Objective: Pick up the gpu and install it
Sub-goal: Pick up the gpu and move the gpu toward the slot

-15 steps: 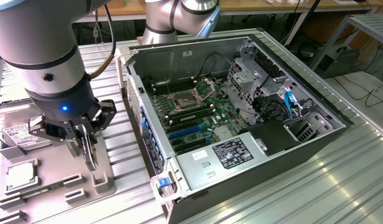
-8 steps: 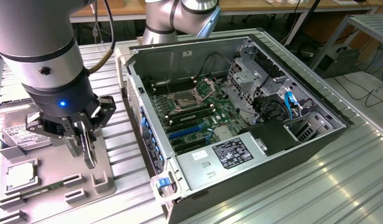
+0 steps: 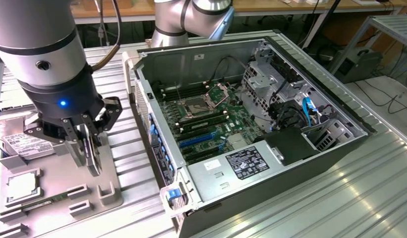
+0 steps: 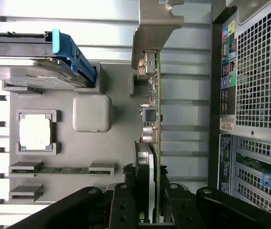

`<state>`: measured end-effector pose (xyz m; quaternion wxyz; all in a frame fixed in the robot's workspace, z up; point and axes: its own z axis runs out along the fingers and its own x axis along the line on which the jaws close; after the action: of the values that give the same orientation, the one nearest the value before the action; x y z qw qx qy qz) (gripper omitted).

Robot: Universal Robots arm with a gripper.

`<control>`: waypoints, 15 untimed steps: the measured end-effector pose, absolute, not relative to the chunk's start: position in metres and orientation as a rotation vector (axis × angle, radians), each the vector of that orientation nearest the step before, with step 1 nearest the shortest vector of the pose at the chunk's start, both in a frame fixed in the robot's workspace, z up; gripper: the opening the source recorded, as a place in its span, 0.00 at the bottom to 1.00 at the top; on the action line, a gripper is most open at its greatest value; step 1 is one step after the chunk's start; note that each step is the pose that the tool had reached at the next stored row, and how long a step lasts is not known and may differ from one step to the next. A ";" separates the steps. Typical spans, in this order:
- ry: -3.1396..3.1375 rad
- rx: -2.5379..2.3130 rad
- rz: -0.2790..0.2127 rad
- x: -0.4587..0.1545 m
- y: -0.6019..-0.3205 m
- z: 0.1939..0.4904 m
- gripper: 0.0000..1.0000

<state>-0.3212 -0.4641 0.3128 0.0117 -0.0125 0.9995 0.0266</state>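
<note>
Item one, at the exterior view's left: a grey fixture tray (image 3: 64, 171) (image 4: 121, 138) rests on the ribbed metal table (image 3: 322, 198). It carries a hard drive (image 3: 21, 144) (image 4: 35, 74) at its far corner, a processor chip (image 3: 21, 186) (image 4: 35, 131) in a square pocket nearer the camera, and a memory stick (image 3: 48, 201) (image 4: 61, 169) just beside that pocket. Next, over the tray's edge facing the computer, the gripper (image 3: 89, 148) (image 4: 149, 210) points downward with its fingers (image 4: 123, 205) clamped on the gpu (image 3: 94, 163) (image 4: 153, 114). The card stands on edge between them, its silvery bracket (image 4: 156, 24) at the end away from the gripper in the wrist view. Whether the card's lower edge clears the tray cannot be told. To the exterior view's right lies the open computer case (image 3: 183, 62) (image 4: 261, 62), close beside the tray. Its motherboard (image 3: 210, 119) is exposed, with blue expansion slots (image 3: 197, 141) near the case's tray-side wall and a labelled power supply (image 3: 246, 163) at the near end.
</note>
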 end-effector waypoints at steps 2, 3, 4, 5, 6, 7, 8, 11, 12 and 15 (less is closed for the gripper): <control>3.117 -0.039 0.083 -0.321 -0.464 0.316 0.28; 3.117 -0.039 0.083 -0.321 -0.464 0.319 0.28; 3.117 -0.039 0.083 -0.321 -0.464 0.321 0.28; 3.117 -0.039 0.083 -0.321 -0.464 0.322 0.28; 3.117 -0.039 0.083 -0.321 -0.464 0.324 0.28; 3.117 -0.039 0.083 -0.321 -0.464 0.325 0.28; 3.117 -0.039 0.083 -0.321 -0.464 0.327 0.28; 3.117 -0.039 0.083 -0.321 -0.464 0.332 0.28; 3.117 -0.039 0.083 -0.321 -0.464 0.335 0.28; 3.117 -0.039 0.083 -0.321 -0.464 0.341 0.28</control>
<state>-0.3212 -0.4641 0.3413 0.0117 -0.0125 0.9995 0.0266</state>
